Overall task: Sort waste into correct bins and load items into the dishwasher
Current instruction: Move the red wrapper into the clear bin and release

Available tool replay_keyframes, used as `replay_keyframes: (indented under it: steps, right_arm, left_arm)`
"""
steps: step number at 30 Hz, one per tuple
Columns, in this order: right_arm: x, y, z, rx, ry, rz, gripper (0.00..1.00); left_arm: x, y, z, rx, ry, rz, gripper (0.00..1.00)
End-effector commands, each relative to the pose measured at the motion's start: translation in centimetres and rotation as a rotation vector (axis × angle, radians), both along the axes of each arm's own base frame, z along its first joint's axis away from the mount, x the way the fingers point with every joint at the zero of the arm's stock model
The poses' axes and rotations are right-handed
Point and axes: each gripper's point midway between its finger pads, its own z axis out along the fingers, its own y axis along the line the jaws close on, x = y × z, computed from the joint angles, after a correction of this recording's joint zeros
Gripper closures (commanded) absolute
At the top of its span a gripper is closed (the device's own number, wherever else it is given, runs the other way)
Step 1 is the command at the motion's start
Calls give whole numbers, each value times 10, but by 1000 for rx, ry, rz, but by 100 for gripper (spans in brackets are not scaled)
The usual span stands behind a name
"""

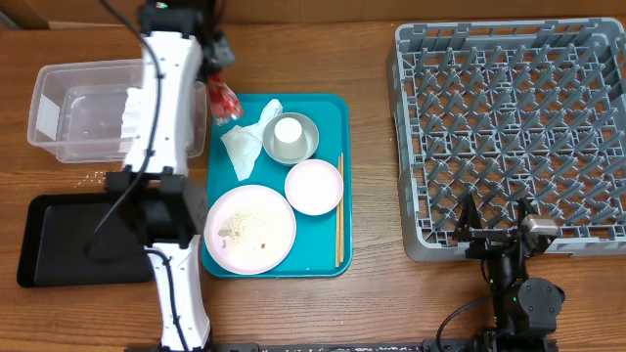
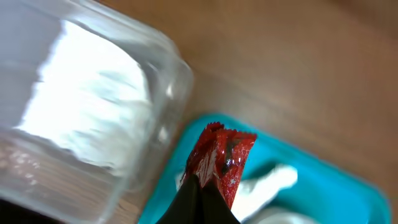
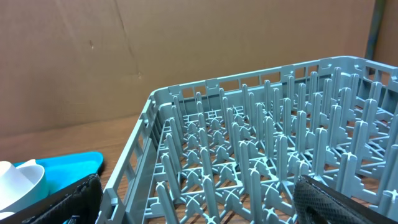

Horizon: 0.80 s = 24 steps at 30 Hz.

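My left gripper (image 1: 219, 86) is shut on the small red wrapper (image 1: 226, 102), held above the teal tray's far left corner beside the clear tub (image 1: 78, 108). In the left wrist view the dark fingertips (image 2: 214, 202) pinch the wrapper (image 2: 222, 155) at its lower end. The crumpled napkin (image 1: 249, 137), a grey bowl (image 1: 305, 125) with a white cup (image 1: 289, 133) in it, the small dish (image 1: 314, 186), the large plate (image 1: 249, 228) with rice and the chopsticks (image 1: 339, 210) lie on the teal tray (image 1: 328, 108). My right gripper (image 1: 496, 220) stands open at the dish rack's (image 1: 509, 127) near edge.
The black tray (image 1: 59, 240) lies at the front left, partly under my left arm. A few rice grains lie on the wood near the tub. In the right wrist view the rack's pegs (image 3: 261, 155) fill the space between my wide fingers (image 3: 336, 199).
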Motion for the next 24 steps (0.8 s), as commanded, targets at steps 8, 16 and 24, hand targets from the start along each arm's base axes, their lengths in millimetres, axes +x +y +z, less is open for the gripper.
replay_keyframes:
  steps: [8, 16, 24]
  right_arm:
    - [0, 0, -2, -4, -5, -3, 0]
    - [0, 0, -2, -4, -5, -3, 0]
    - [0, 0, -2, -4, -5, -3, 0]
  left_arm:
    - [-14, 135, 15, -75, -126, 530, 94]
    - [-27, 183, -4, -69, -107, 623, 21]
    - [-7, 104, -5, -282, -58, -47, 22]
